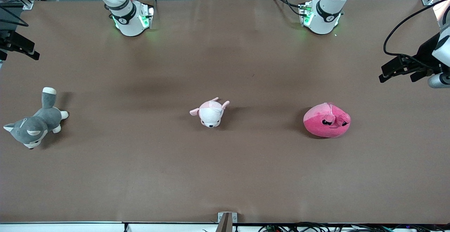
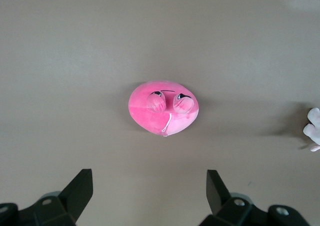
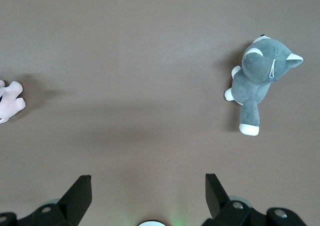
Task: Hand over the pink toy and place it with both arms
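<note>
The pink toy (image 1: 327, 120) is a round hot-pink plush lying on the brown table (image 1: 225, 175), toward the left arm's end. It also shows in the left wrist view (image 2: 163, 107), resting alone. My left gripper (image 2: 150, 172) is open and empty, high over the table beside the toy and not touching it. My right gripper (image 3: 148, 176) is open and empty, high over bare table near its own base, whose green glow shows. The lower parts of the right arm (image 1: 128, 15) and the left arm (image 1: 323, 14) show in the front view; both grippers show there too.
A small pale pink-and-white plush (image 1: 210, 112) lies mid-table; its edge shows in the left wrist view (image 2: 314, 131) and the right wrist view (image 3: 9, 101). A grey-and-white plush dog (image 1: 33, 123) (image 3: 260, 80) lies toward the right arm's end. My black grippers (image 1: 404, 68) overhang the table's ends.
</note>
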You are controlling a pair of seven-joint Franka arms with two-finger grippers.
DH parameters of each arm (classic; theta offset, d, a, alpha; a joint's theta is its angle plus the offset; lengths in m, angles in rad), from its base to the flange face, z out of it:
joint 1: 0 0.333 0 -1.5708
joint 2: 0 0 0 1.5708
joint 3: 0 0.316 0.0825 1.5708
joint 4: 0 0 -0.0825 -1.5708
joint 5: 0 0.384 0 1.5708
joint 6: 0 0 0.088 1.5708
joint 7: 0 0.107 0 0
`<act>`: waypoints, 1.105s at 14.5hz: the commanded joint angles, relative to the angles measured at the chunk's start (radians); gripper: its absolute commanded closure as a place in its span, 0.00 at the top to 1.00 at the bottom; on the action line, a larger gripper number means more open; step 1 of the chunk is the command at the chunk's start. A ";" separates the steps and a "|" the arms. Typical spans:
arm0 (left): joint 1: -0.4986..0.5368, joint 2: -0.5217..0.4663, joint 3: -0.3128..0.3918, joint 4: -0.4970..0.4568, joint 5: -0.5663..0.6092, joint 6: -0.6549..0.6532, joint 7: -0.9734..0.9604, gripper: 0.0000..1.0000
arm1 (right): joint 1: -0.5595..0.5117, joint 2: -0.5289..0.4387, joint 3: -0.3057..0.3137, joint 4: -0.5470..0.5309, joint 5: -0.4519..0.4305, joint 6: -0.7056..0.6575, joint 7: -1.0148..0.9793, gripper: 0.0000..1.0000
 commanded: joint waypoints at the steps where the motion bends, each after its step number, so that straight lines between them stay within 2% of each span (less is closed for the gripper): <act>1: 0.000 0.010 -0.003 0.023 0.021 0.006 0.010 1.00 | -0.006 -0.037 0.000 -0.040 0.014 0.009 -0.011 1.00; 8: -0.003 0.010 -0.004 0.023 0.017 0.006 -0.006 1.00 | -0.005 -0.037 0.003 -0.040 0.000 0.006 -0.012 1.00; 16: -0.005 0.117 -0.006 0.021 0.023 0.016 0.002 1.00 | -0.005 -0.035 0.003 -0.040 0.000 0.003 -0.014 1.00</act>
